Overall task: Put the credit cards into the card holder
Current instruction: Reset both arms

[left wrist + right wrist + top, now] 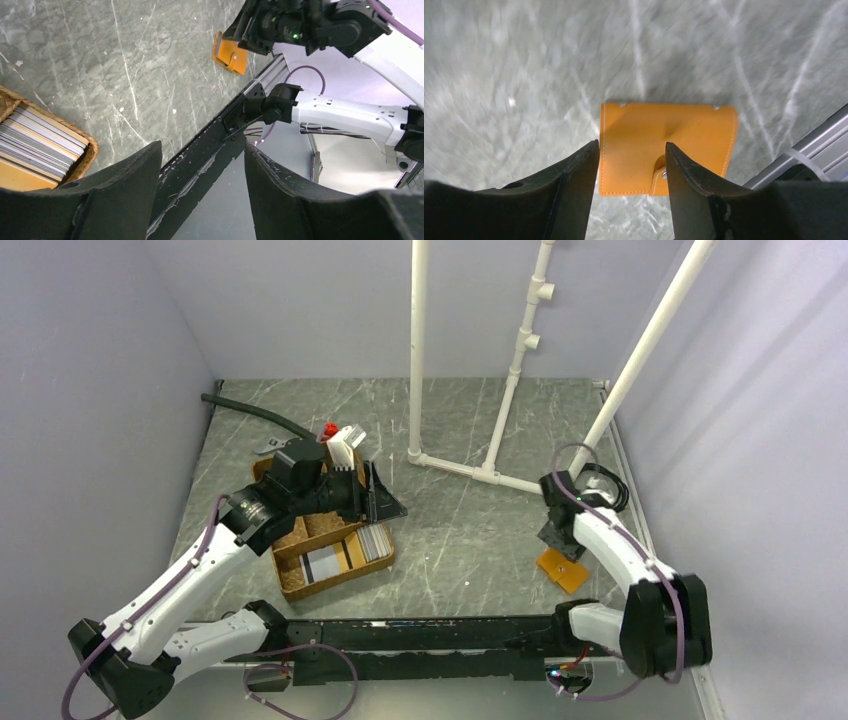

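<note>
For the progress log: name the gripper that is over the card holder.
The right gripper, open above the orange card holder; the left gripper is away at the woven tray.

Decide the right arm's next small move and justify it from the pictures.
Probably lower the right gripper onto the card holder and close to grip it. Its jaws stand open and empty above the holder, which lies flat on the table; the left gripper holds no card yet.
</note>
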You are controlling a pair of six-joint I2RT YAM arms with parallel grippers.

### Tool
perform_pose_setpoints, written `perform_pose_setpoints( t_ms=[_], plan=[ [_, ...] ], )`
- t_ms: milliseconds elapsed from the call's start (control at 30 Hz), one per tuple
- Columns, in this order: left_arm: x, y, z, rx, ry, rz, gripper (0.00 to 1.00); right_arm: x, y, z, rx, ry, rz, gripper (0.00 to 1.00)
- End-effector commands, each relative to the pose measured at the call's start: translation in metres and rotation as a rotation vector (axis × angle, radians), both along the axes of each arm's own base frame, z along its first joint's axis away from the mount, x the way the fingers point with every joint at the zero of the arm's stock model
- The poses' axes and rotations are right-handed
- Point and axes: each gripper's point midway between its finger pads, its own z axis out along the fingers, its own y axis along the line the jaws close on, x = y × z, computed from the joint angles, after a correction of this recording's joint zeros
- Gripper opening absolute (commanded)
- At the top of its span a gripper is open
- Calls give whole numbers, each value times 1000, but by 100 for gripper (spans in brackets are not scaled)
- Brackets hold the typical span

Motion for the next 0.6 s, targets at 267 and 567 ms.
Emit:
perform_pose_setpoints(
  t_ms=[267, 567],
  plan=[
    [7, 45, 85, 67, -251, 153, 76, 45, -41, 207, -51, -595, 83, 95],
    [-5, 156, 226, 49, -732, 548, 96, -43, -40, 431, -213, -1239, 236, 100]
  ],
)
